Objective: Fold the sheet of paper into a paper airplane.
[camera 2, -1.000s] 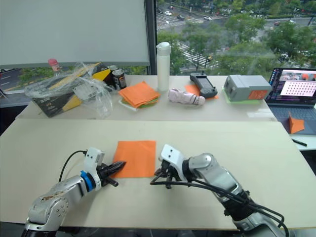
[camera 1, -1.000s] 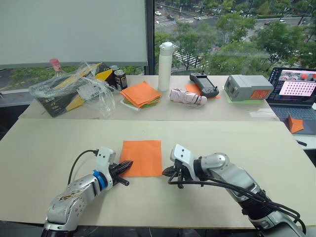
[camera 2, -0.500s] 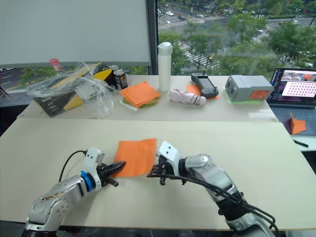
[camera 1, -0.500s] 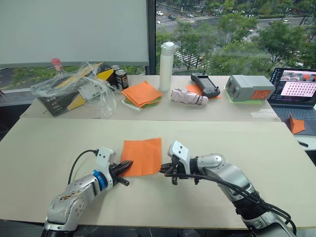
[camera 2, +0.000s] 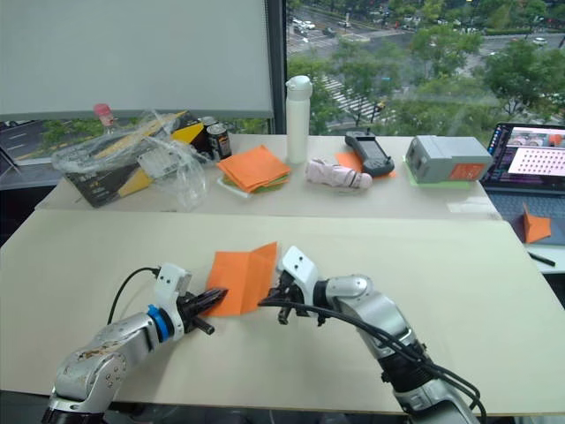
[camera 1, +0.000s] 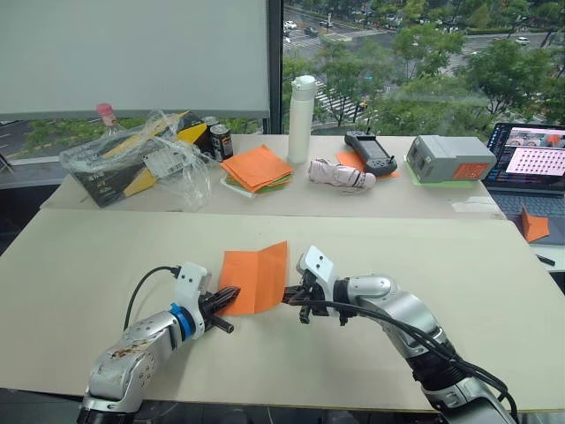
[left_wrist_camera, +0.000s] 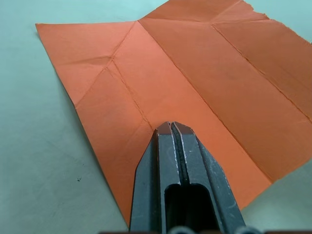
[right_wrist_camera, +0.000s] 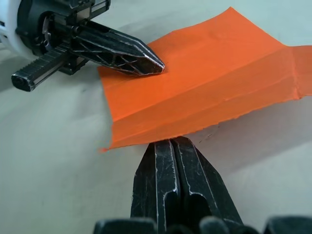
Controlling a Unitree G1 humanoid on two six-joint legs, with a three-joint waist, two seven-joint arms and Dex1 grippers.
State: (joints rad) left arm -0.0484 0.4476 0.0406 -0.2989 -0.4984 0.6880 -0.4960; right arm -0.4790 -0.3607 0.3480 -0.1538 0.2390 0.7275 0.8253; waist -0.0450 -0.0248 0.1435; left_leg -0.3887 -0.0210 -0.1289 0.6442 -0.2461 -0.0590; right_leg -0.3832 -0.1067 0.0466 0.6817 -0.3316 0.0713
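The thin bright-orange square sheet of paper (camera 1: 253, 277) is lying on the near beige table (camera 1: 79, 265), between the two arms. The left gripper (camera 1: 231, 295) is resting with its two black fingers closed together, tips pressing down on the near left part of the sheet. I think it is acting as an anchor, so that the paper is not sliding while the other side is being folded. It is holding nothing between its fingers; it is only pressing from above.

The right gripper (camera 1: 289, 297) is standing at the near right edge of the sheet, its fingers also closed. That edge is meeting the fingertips and the right half of the paper is rising off the table. Whether the edge is pinched or only pushed up, I cannot tell.

Old creases are showing across the sheet in the left wrist view, so the fold in hand is probably following the middle crease.
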